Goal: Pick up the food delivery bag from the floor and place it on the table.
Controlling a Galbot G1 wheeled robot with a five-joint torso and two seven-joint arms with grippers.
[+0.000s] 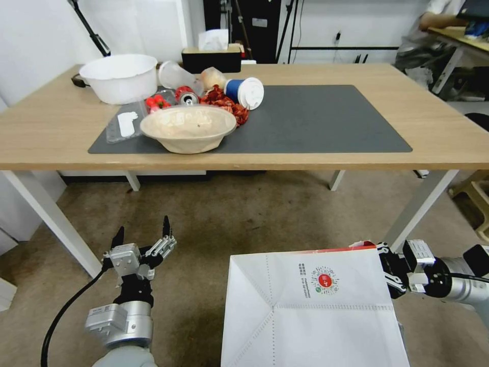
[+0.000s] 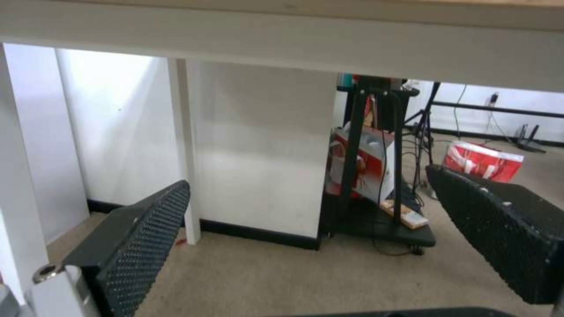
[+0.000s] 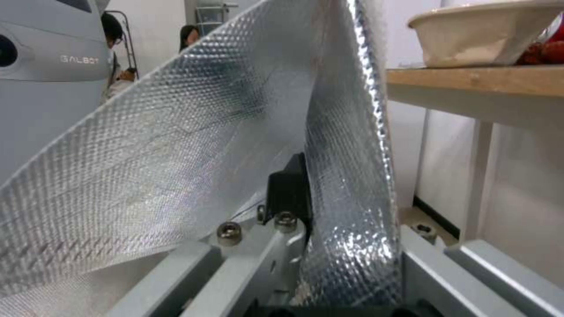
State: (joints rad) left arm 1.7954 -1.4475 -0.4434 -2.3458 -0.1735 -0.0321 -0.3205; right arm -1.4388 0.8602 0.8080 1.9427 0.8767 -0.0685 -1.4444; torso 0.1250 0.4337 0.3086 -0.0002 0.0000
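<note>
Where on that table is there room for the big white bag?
The right half of the grey mat is bare, as is the wood of the table beside it. The left half is crowded: a beige bowl, a white tub, cups and red scraps.

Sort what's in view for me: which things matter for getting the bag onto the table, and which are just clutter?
In the job:
food delivery bag, pinched at its right edge by the right gripper
table
floor
left gripper, open, idle over the floor

Lying about:
beige bowl
white tub
blue paper cup
soda can
tissue box
</note>
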